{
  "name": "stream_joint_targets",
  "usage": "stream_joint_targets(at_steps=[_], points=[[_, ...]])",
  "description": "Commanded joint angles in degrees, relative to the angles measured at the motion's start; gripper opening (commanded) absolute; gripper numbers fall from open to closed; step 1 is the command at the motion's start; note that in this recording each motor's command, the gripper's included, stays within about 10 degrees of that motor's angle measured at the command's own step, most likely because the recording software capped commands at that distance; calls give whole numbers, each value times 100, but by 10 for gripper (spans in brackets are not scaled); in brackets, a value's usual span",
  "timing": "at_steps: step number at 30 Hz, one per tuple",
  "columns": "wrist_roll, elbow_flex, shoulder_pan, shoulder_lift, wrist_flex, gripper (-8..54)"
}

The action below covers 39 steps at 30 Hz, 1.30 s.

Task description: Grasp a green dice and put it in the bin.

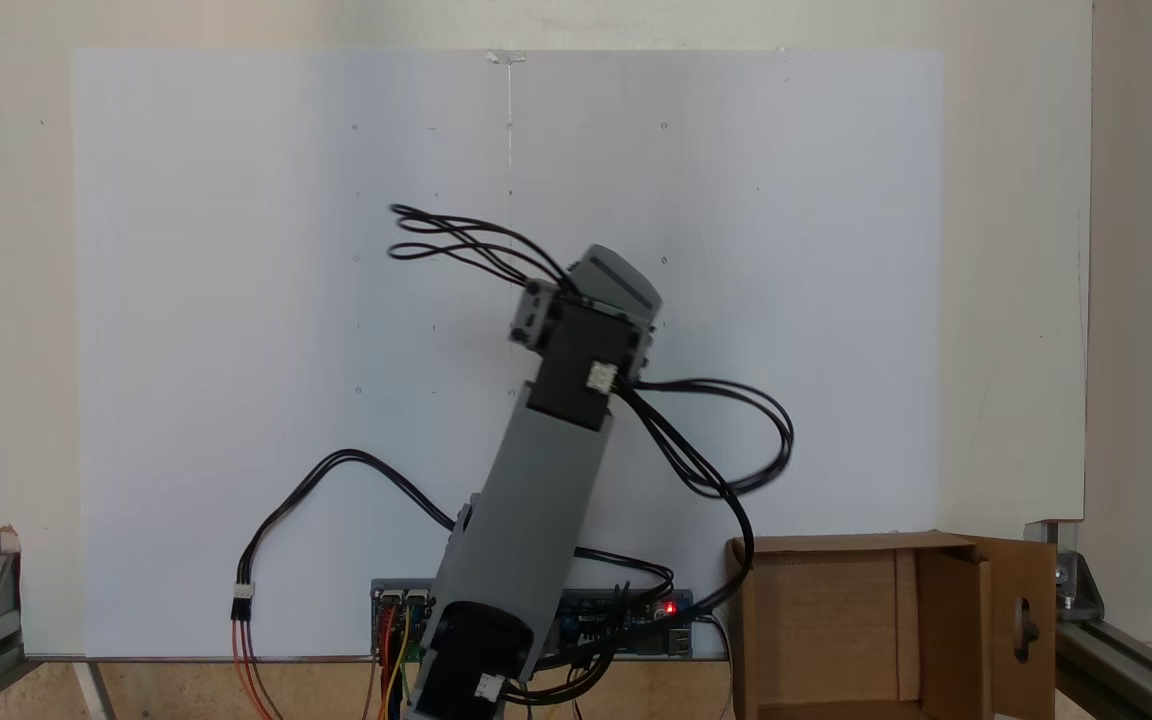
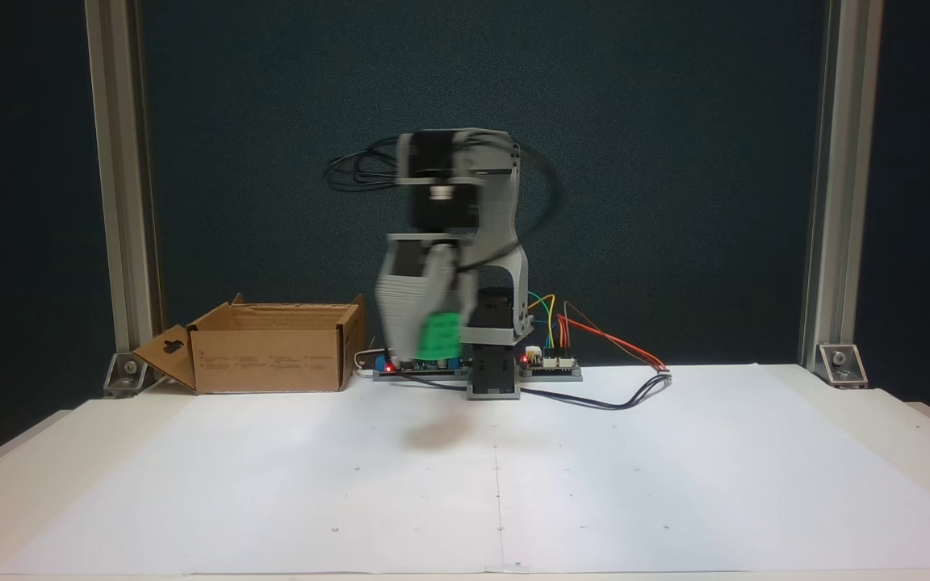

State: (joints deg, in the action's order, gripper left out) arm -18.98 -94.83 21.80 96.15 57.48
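In a fixed view the green dice point(image 2: 441, 335) hangs well above the white sheet, blurred by motion, with a shadow on the paper below it. My gripper point(image 2: 430, 349) points downward and is shut on the dice, a grey jaw lying against its left side. The bin point(image 2: 271, 349), a brown cardboard box with open flaps, stands at the back left of that view, clear of the gripper. In the view from above, the bin point(image 1: 886, 630) sits at the bottom right, and the arm point(image 1: 546, 480) reaches up from the bottom edge and covers the dice.
A controller board point(image 2: 550, 361) with red lights and coloured wires sits behind the arm's base. Black cables point(image 1: 726, 440) loop off the arm. Aluminium posts point(image 2: 840, 186) stand at the back corners. The white paper sheet point(image 2: 675, 484) covers the table.
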Motion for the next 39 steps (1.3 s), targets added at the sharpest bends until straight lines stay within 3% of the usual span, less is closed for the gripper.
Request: stream_joint_targets(at_steps=[1,13,22,30,39], points=[[930,202,896,26,123,121],[3612,712,4641,-105,439,121],[4061,2065,6179,-316,466,121],[4412,3120,7189,-1099,483,121],[4825,3278,7857,-1951,475,121]])
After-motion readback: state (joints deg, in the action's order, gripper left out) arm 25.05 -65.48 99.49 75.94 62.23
